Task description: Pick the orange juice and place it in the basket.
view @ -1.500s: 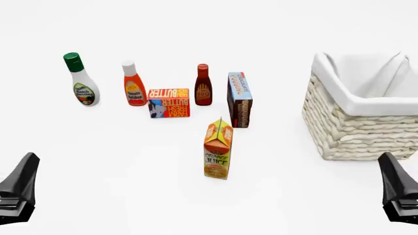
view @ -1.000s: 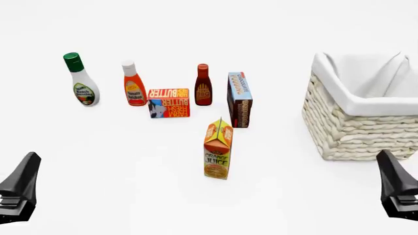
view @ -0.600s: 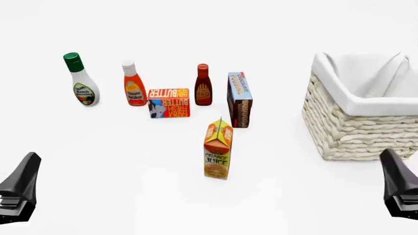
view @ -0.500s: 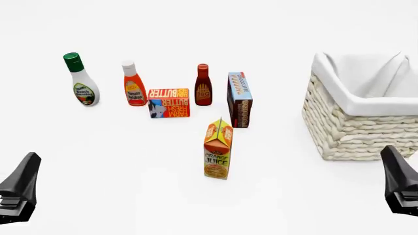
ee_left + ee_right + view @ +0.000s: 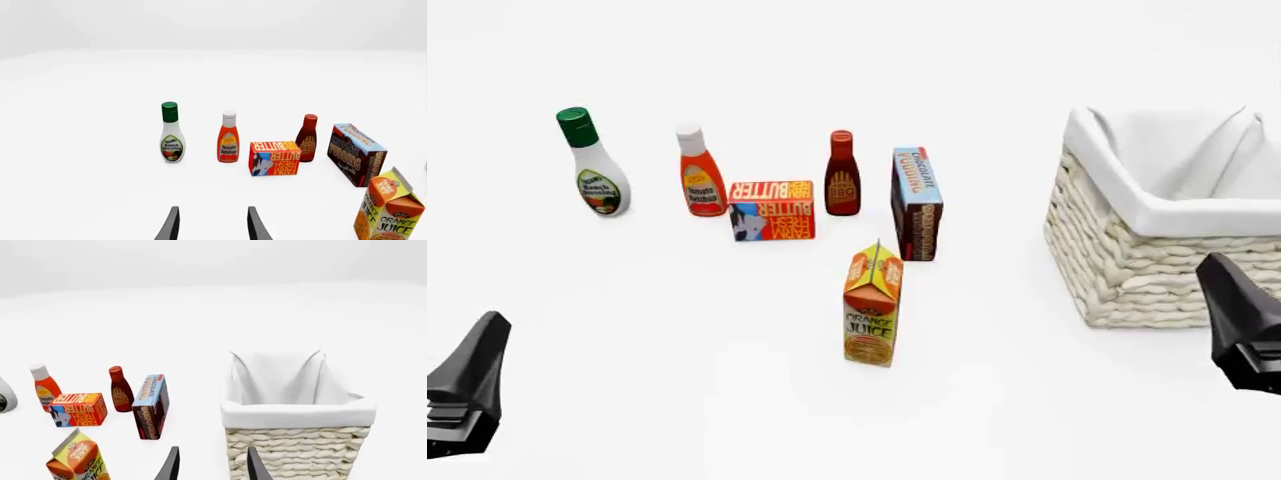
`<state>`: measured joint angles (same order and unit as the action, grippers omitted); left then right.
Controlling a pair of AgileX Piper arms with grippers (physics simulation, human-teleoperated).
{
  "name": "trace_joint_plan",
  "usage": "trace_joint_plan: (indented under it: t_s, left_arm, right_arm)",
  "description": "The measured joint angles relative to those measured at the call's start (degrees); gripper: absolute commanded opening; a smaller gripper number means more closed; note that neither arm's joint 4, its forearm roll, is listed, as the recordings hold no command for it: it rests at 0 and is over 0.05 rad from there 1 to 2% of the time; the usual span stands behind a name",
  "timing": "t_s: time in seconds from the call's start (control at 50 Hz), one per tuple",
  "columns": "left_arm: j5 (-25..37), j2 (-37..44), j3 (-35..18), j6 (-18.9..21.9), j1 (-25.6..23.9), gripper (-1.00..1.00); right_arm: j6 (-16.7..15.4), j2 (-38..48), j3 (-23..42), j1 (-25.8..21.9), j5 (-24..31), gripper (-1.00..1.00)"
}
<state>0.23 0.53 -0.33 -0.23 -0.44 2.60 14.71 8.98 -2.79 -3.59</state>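
The orange juice (image 5: 873, 307) is standing upright mid-desk, left of the basket (image 5: 1148, 270) by the right edge; both the left gripper (image 5: 212, 224) and right gripper (image 5: 211, 464) are hanging narrowly parted and empty, the right nearer, likely for reaching.

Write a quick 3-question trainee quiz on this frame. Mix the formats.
1. True or false: the orange juice lies on its side.
2. Multiple choice: the item standing just behind the orange juice in the front view is A) ranch dressing bottle B) chocolate pudding box C) ketchup bottle.
3. Fill in: the basket sits on the ___ arm's side.

Key
1. False. It stands upright.
2. B.
3. Right. The right gripper is beside it; its fingers are apart, holding nothing.
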Motion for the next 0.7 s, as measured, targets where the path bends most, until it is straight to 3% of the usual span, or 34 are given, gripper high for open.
trace_joint_plan:
  t_s: [0.7]
  left_arm:
    - [0.05, -0.13, 0.07, 0.01, -0.01, 1.00]
  right_arm:
    - [9.29, 19.69, 18.66, -8.49, 6.00, 1.00]
